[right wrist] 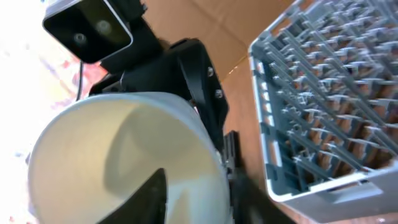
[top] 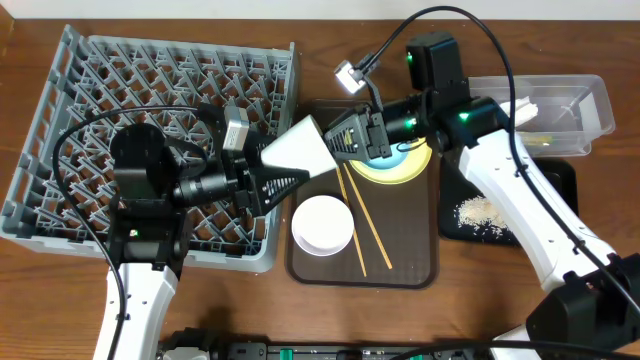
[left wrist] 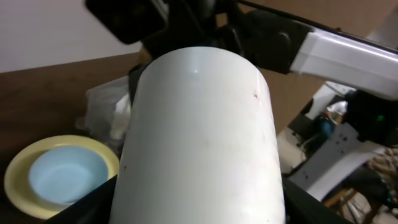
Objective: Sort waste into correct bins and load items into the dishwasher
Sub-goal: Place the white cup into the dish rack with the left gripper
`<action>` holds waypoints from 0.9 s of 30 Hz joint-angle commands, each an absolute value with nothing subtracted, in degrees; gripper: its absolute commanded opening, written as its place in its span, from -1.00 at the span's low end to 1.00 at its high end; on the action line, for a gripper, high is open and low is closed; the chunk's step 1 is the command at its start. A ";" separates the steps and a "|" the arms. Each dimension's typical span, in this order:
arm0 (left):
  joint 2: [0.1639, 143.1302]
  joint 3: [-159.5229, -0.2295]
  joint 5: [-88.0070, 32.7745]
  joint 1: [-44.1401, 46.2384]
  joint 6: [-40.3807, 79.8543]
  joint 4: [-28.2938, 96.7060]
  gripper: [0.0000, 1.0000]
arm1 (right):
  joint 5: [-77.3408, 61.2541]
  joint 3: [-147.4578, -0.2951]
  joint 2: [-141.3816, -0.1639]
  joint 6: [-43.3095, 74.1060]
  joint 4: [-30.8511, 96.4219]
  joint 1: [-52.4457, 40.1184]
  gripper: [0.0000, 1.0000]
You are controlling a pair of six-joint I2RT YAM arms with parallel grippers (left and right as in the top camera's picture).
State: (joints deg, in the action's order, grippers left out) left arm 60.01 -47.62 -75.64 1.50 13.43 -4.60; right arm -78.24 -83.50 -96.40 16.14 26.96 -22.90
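Note:
The small white cup hangs in the air between the dish rack and the brown tray. My left gripper is shut on its body; in the left wrist view the cup fills the space between both fingers. My right gripper is opening around the cup's rim, one finger inside the cup and one outside. The light blue bowl sits on the yellow plate. The white bowl and the chopsticks lie on the brown tray.
The brown serving tray lies in the middle. The black tray on the right holds rice scraps. The clear tub at the back right holds the white napkin. The rack stands close to the cup.

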 commanded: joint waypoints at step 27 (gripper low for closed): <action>64.84 -57.60 -10.94 -17.72 6.50 51.81 0.06 | -19.42 -84.75 -90.35 4.12 58.17 -9.82 0.11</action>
